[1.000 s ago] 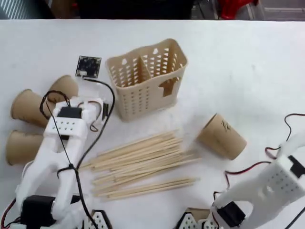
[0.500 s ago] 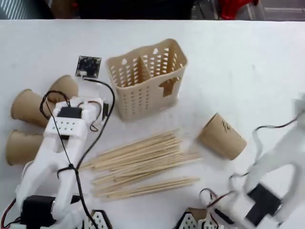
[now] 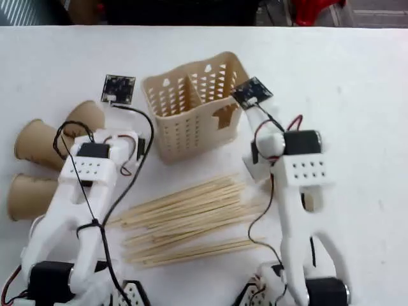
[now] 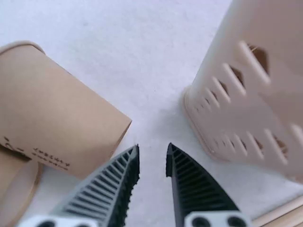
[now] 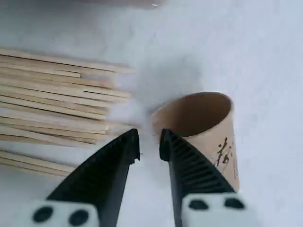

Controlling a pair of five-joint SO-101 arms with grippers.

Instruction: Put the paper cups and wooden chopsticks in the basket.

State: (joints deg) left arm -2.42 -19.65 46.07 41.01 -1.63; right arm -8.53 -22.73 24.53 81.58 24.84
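Currently nothing is in. On the white desk (image 3: pixel 344 76) the slotted two-compartment basket (image 3: pixel 197 131) stands upright and, as far as its open top shows, is empty, so I judge every step is left. The wooden chopsticks (image 3: pixel 185 220) lie in a loose heap on the desk in front of the basket, between the two arms. Three paper cups (image 3: pixel 35 145) lie on their sides beside the left arm. A fourth paper cup (image 5: pixel 203 123) lies on its side just beyond the right hand (image 5: pixel 149 132), mouth toward it, next to the chopstick ends.

Right hand: fingers a narrow gap apart, empty. Left hand (image 4: pixel 152 146): likewise narrowly apart, empty, low between one cup and the basket wall. A black cable (image 3: pixel 143 127) loops off the left arm near the basket and could snag.
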